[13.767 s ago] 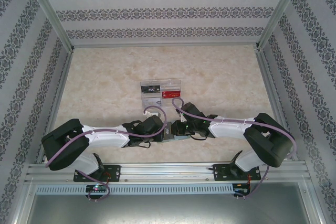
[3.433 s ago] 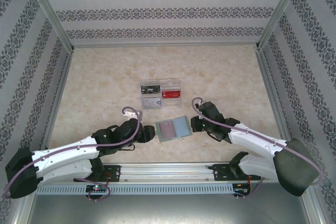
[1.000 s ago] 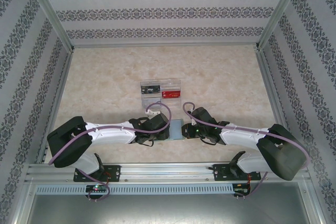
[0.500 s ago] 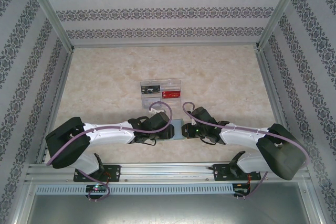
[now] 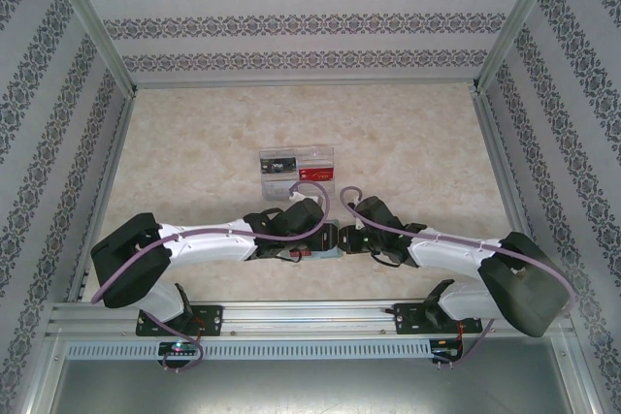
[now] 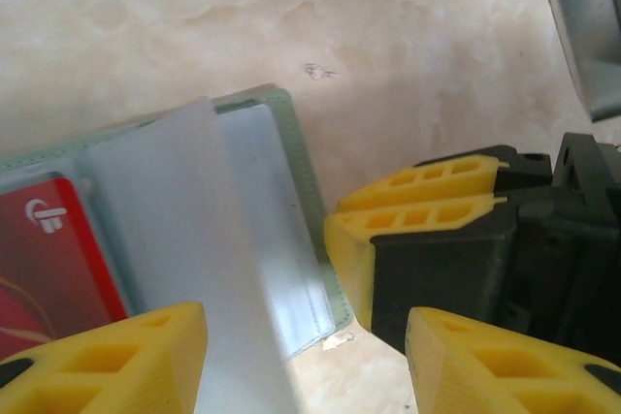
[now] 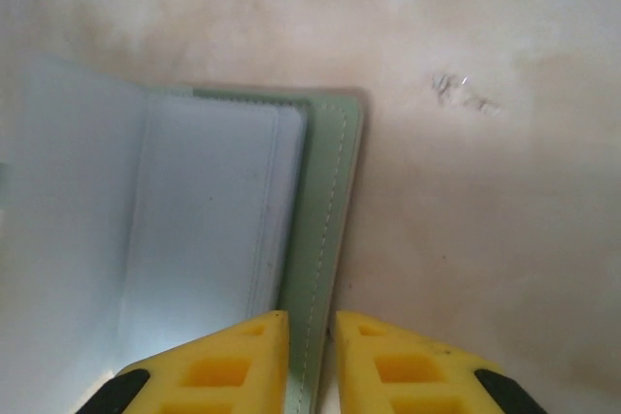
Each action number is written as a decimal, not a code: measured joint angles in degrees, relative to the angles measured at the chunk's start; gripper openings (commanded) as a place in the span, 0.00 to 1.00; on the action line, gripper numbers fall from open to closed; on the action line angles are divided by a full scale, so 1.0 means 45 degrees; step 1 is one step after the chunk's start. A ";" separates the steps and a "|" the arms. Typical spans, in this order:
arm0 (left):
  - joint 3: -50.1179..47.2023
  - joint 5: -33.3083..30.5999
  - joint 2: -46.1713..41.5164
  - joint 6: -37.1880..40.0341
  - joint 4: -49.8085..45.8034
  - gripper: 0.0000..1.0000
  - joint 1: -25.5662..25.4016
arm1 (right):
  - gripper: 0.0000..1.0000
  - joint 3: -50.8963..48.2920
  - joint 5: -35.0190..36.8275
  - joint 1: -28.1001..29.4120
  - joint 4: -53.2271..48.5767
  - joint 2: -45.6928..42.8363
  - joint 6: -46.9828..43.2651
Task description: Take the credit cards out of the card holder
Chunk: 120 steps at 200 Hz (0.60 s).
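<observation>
Catches the left jaws apart above the open card holder (image 6: 291, 133), straddling a lifted clear leaf (image 6: 194, 201). Places a red credit card (image 6: 53, 259) in its pocket just beside one finger (image 6: 107, 356), outside the gap, on the side nearer the left arm. Sets the holder flat on the surface (image 5: 408, 143), near middle, long axis running arm to arm. Finds the right jaws nearly together, just over its green right-hand edge, likely to pin it for a draw away to the left.
</observation>
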 measured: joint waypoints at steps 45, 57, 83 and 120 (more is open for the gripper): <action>0.0068 0.0073 -0.0204 0.0126 -0.0015 0.56 -0.0024 | 0.25 -0.0131 0.0214 -0.0078 -0.0010 -0.0772 -0.0010; 0.0044 0.0005 -0.0452 0.0219 -0.0053 0.54 -0.0024 | 0.26 -0.0185 0.0243 -0.0078 -0.0024 -0.0967 -0.0010; -0.0350 -0.0398 -0.1365 0.0364 -0.0189 0.45 -0.0010 | 0.26 -0.0214 0.0233 -0.0068 -0.0019 -0.1345 -0.0005; -0.1792 -0.0627 -0.2497 0.0306 -0.0291 0.30 0.0510 | 0.26 -0.0155 0.0194 0.0355 -0.0068 -0.1535 0.0058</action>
